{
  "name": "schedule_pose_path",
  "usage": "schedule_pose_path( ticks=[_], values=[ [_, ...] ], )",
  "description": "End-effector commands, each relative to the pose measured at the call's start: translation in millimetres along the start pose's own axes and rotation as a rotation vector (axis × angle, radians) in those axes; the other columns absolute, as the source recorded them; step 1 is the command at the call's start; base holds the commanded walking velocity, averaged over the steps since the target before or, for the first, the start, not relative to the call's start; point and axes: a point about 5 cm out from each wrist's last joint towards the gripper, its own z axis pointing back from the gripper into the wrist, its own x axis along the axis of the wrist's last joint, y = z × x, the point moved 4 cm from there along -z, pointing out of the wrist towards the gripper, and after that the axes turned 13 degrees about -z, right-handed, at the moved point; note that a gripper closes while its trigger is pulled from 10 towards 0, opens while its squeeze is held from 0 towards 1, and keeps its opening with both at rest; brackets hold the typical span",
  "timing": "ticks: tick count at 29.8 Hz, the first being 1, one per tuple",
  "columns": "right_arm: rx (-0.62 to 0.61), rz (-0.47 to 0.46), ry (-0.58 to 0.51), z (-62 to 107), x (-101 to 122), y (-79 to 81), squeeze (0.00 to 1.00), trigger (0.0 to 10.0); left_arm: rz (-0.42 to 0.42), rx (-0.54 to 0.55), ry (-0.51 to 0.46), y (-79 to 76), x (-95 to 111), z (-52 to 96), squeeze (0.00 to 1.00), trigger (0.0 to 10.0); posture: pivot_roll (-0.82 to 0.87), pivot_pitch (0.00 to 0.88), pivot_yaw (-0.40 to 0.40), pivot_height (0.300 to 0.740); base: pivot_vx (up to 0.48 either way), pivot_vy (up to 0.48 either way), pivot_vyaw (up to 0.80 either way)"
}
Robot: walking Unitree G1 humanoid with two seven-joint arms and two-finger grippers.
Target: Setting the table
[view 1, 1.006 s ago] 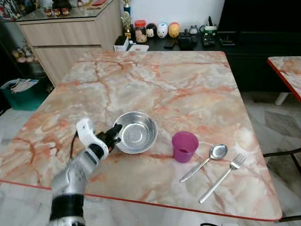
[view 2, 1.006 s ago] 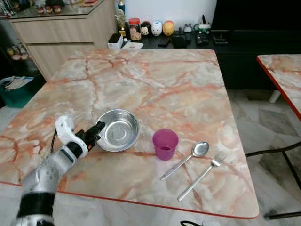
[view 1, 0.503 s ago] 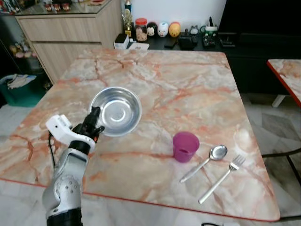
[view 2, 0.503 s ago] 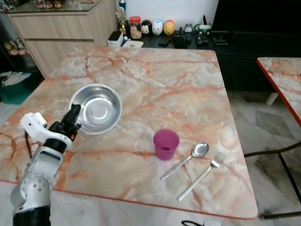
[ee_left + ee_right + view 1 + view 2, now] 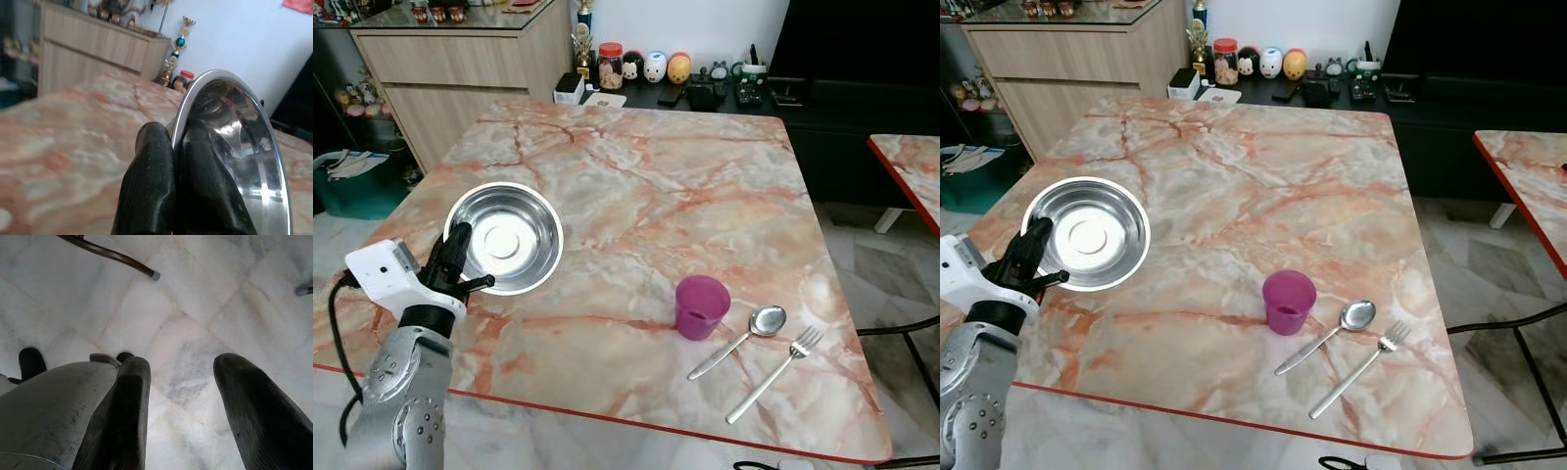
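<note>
Pinching the rim of the steel bowl [image 5: 504,237] between the fingers of our left gripper [image 5: 453,264], we hold it tilted above the left side of the marble surface [image 5: 685,186], well apart from the purple cup [image 5: 701,306], spoon [image 5: 744,336] and fork [image 5: 777,368], while our right gripper [image 5: 178,401] hangs with fingers spread over the floor.

Marble table [image 5: 636,196] (red-edged) bears purple cup [image 5: 702,306], spoon [image 5: 744,336], fork [image 5: 779,367].
</note>
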Motion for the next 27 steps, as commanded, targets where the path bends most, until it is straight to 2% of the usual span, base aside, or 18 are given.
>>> schedule_pose_path(
  ticks=[1, 4, 9, 10, 14, 19, 22, 27],
  values=[
    [0.001, 0.011, 0.003, 0.5, -1.5, -1.0, 0.0, 10.0, -0.054, 0.004, -0.044, -1.6, 12.5, 3.6, 0.0, 10.0, -0.02, 0.0, -0.024, 0.732, 0.0, 0.0, 0.0],
    [-0.001, 0.015, 0.003, 0.5, -1.4, -1.3, 0.0, 10.0, -0.092, -0.005, -0.033, -5.3, 10.5, 10.0, 0.0, 10.0, -0.02, 0.0, -0.024, 0.732, 0.0, 0.0, 0.0],
    [0.0, 0.016, 0.002, 0.5, -1.5, -1.1, 0.0, 10.0, -0.127, -0.022, -0.025, -6.9, 7.8, 10.8, 0.0, 10.0, -0.02, 0.0, -0.02, 0.732, 0.0, 0.0, 0.0],
    [0.001, 0.015, 0.002, 0.6, -1.8, -0.8, 0.0, 10.0, -0.171, -0.055, -0.02, -9.9, 6.2, 11.1, 0.0, 10.0, -0.02, 0.0, -0.014, 0.732, 0.0, 0.0, 0.0],
    [0.004, 0.014, 0.002, 0.6, -2.2, -0.4, 0.0, 10.0, -0.26, -0.116, -0.018, -13.4, 5.4, 12.4, 0.0, 10.0, -0.02, 0.0, -0.012, 0.732, 0.0, 0.0, 0.0],
    [0.005, 0.014, 0.003, 0.6, -2.5, -0.1, 0.0, 10.0, -0.363, -0.157, -0.02, -4.3, 1.8, 9.9, 0.0, 10.0, -0.02, 0.0, -0.01, 0.732, 0.0, 0.0, 0.0],
    [0.003, 0.012, 0.002, 0.8, -2.7, -0.8, 0.0, 10.0, -0.378, -0.162, -0.031, -2.4, -0.3, 3.5, 0.0, 10.0, -0.02, 0.0, -0.011, 0.732, 0.0, 0.0, 0.0],
    [0.001, 0.011, -0.001, 0.7, -1.4, -1.6, 0.0, 10.0, -0.377, -0.188, -0.061, -15.4, 1.3, -2.7, 0.0, 10.0, -0.02, 0.0, -0.021, 0.732, 0.0, 0.0, 0.0]
  ],
)
